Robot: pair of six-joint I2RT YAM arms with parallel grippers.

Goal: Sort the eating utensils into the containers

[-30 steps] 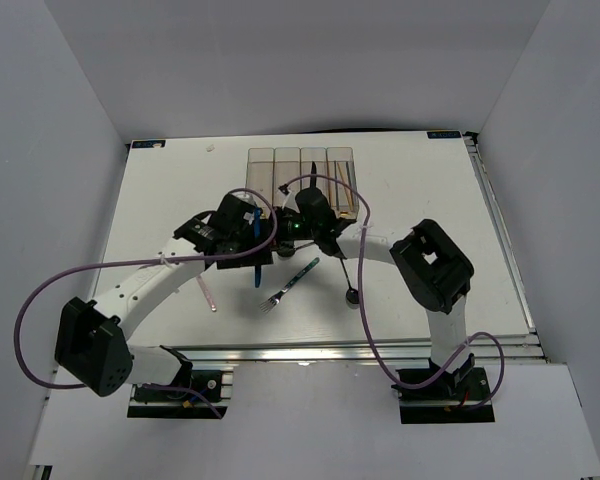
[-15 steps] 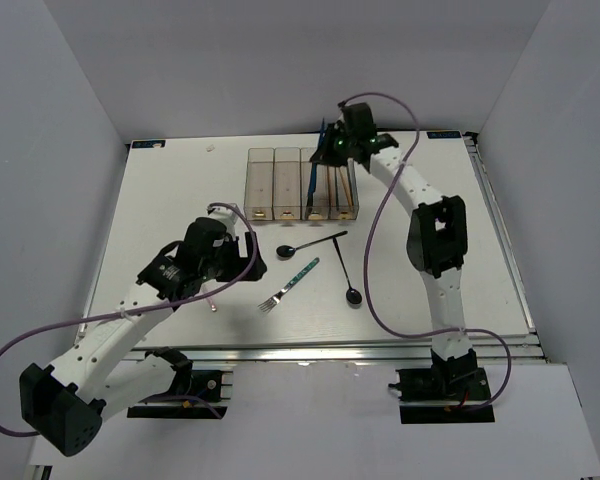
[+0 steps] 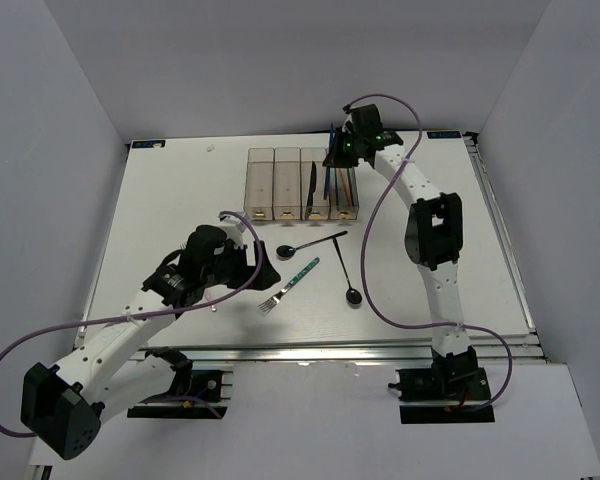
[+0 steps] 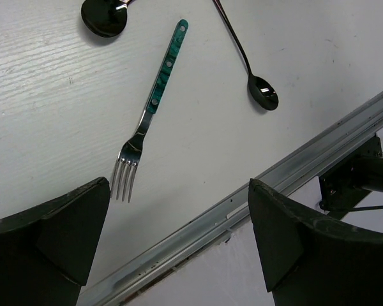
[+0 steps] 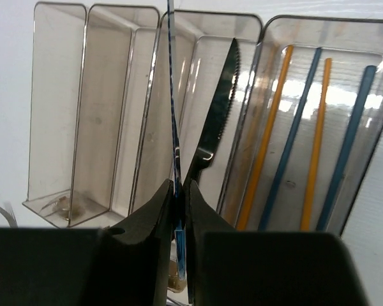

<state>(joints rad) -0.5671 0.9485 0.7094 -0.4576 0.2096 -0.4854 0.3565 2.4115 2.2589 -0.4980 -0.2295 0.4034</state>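
blue knife held over the bins, left arm waits above a fork

from my remote station, the right gripper (image 5: 179,186) is pinched tight on the handle of a blue knife (image 5: 173,115). its blade runs edge-on straight out from the fingertips, in line with the wall between the second and third bins of the containers (image 5: 57,108). just right of those fingers a black knife (image 5: 214,124) lies in the third bin. further right, orange chopsticks (image 5: 268,127) and blue chopsticks (image 5: 292,134) lie side by side in the fourth bin.

the left gripper (image 4: 177,191) hangs above the table (image 4: 45,83) with its fingers spread wide, gripping nothing. a teal fork (image 4: 156,95) lies flat just ahead of the gap, its tines pointing back toward the left finger. a black spoon (image 4: 104,16) rests beyond the fork's handle end. a second black spoon (image 4: 263,92) lies ahead of the right finger, apart from the fork.
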